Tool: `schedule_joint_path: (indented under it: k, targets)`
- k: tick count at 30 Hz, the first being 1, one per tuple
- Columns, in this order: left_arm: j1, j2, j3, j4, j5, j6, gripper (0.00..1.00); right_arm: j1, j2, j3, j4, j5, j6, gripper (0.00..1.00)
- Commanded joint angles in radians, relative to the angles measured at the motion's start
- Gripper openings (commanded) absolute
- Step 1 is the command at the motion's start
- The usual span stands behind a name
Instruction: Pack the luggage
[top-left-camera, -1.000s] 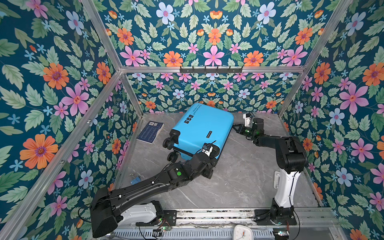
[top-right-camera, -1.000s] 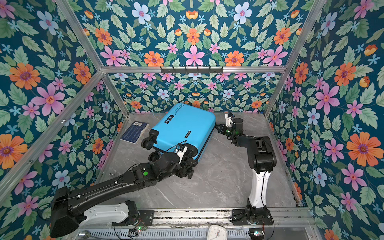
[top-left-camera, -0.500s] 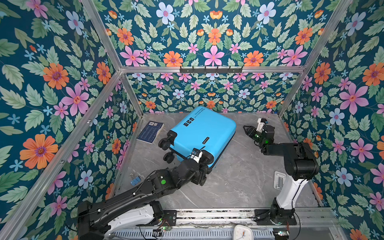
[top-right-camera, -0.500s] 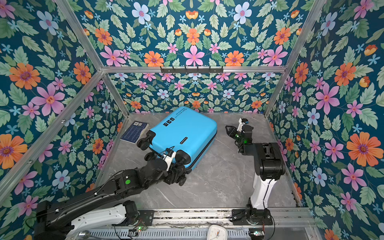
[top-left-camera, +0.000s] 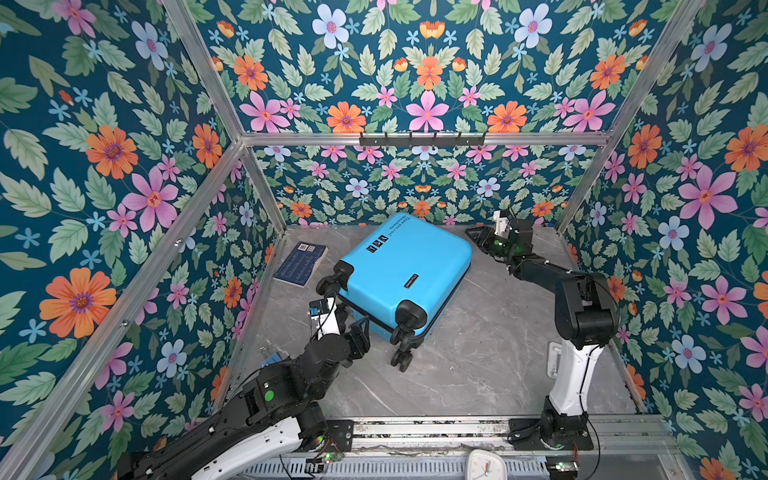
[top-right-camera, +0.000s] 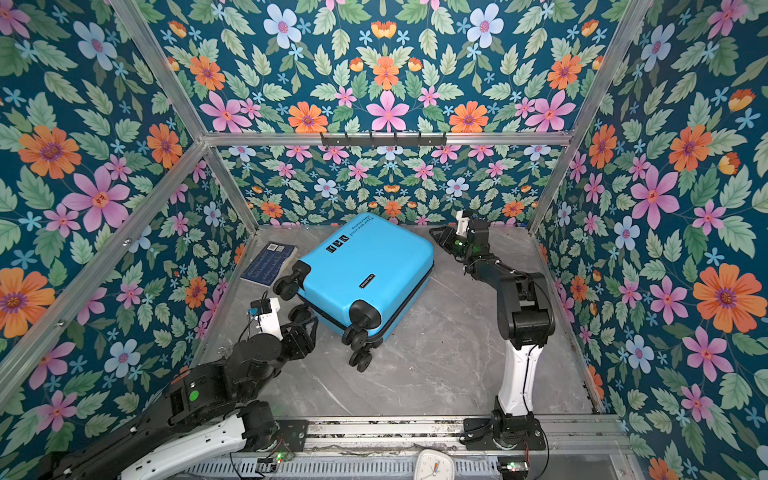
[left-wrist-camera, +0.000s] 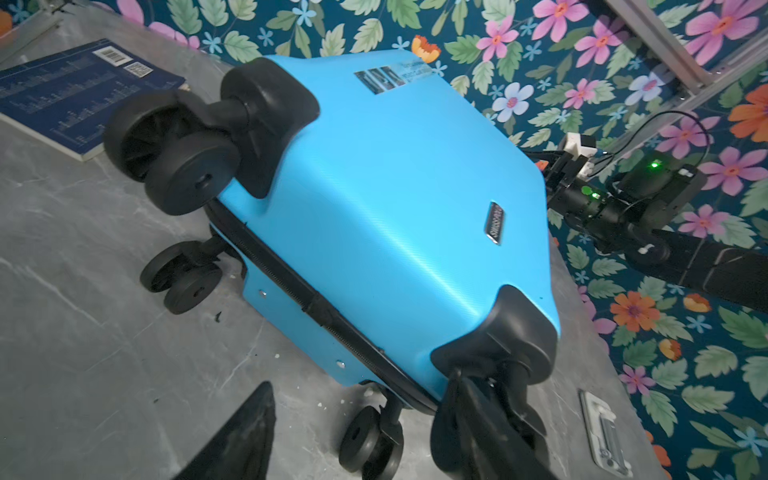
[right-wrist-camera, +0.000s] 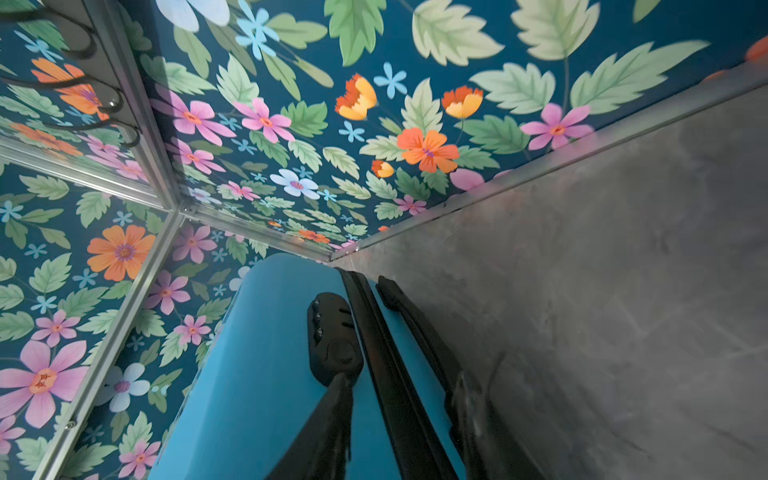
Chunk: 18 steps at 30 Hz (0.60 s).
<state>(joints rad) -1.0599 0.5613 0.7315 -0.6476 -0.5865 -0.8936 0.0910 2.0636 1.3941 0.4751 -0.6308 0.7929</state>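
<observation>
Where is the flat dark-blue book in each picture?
Both top views: the flat dark-blue book lies far left on the grey floor.
Left wrist view: behind a black suitcase wheel, here.
Right wrist view: not there.
Shared landmark: the bright-blue hard-shell suitcase.

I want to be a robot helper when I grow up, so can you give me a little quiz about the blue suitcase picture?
1. True or false: the luggage lies open.
2. What lies by the left wall, beside the luggage? A a book; B a shoe; C a cup.
3. Fill in: the ___ gripper is nearest the wheels.
Key: 1 false, it is closed. 2 A. 3 left; the left gripper is open, close beside them.
</observation>
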Motion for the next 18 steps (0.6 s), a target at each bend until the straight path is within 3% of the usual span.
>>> schedule_joint_path:
  k: [1, 7, 12, 18]
  targets:
    - [0.049, 0.034, -0.003, -0.02, -0.016, -0.038, 0.67, 0.007, 0.05, 0.058, -0.017, -0.085, 0.037, 0.43]
    - [0.399, 0.136, -0.043, 0.127, 0.346, 0.079, 0.65, 0.012, 0.132, 0.09, 0.141, -0.222, 0.122, 0.44]
    - [0.536, 0.202, -0.069, 0.215, 0.443, 0.131, 0.7, 0.02, 0.141, 0.066, 0.204, -0.267, 0.149, 0.43]
    - [0.674, 0.356, -0.098, 0.389, 0.557, 0.198, 0.73, 0.023, 0.062, -0.099, 0.35, -0.28, 0.181, 0.43]
